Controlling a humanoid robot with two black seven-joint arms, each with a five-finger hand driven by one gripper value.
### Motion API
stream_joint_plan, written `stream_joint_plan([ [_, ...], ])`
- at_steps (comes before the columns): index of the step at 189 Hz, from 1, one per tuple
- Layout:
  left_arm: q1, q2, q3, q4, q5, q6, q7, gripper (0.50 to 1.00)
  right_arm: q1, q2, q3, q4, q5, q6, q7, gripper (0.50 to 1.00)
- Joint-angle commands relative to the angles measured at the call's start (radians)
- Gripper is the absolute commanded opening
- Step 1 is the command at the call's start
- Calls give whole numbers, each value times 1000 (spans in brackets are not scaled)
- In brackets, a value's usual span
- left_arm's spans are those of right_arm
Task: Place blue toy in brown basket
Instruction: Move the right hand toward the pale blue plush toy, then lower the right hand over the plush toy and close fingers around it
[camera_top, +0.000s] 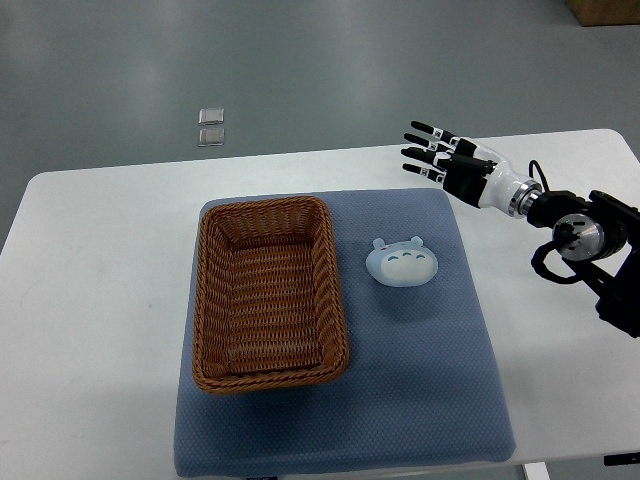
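Note:
A small pale blue plush toy lies on the blue mat, just right of the brown wicker basket. The basket holds nothing. My right hand hovers over the mat's far right corner, up and to the right of the toy and well apart from it. Its fingers are stretched out toward the left and hold nothing. The right arm comes in from the right edge. No left arm shows.
The mat lies on a white table with rounded corners. Beyond the table's far edge, two small clear square items sit on the grey floor. A brown box corner shows at the top right.

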Motion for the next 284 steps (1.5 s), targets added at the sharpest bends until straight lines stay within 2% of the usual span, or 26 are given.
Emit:
stream_joint_plan([
  [1, 2, 0, -2, 2, 0, 0, -2, 1000, 0, -1, -8, 1, -6, 2, 0, 919],
  [38, 4, 0, -10, -4, 0, 1, -6, 1000, 5, -9, -34, 9, -49, 10, -2, 917],
  [79, -10, 0, 1, 5, 0, 1, -6, 1000, 29, -50, -34, 44, -276, 31, 3, 915],
  [113, -10, 0, 1, 0, 0, 3, -6, 1000, 61, -93, -34, 84, -512, 96, 57, 915],
  [174, -10, 0, 2, 2, 0, 3, -6, 1000, 97, -173, -106, 232, -1041, 122, 132, 915],
  [207, -10, 0, 1, 2, 0, 1, -6, 1000, 143, -213, -205, 325, -1150, 143, 141, 915],
  [256, -10, 0, 2, 2, 0, 3, -6, 1000, 170, -205, -248, 331, -1202, 140, 141, 915],
  [284, -10, 0, 2, 2, 0, 3, -6, 1000, 164, -191, -313, 318, -1241, 100, 138, 915],
])
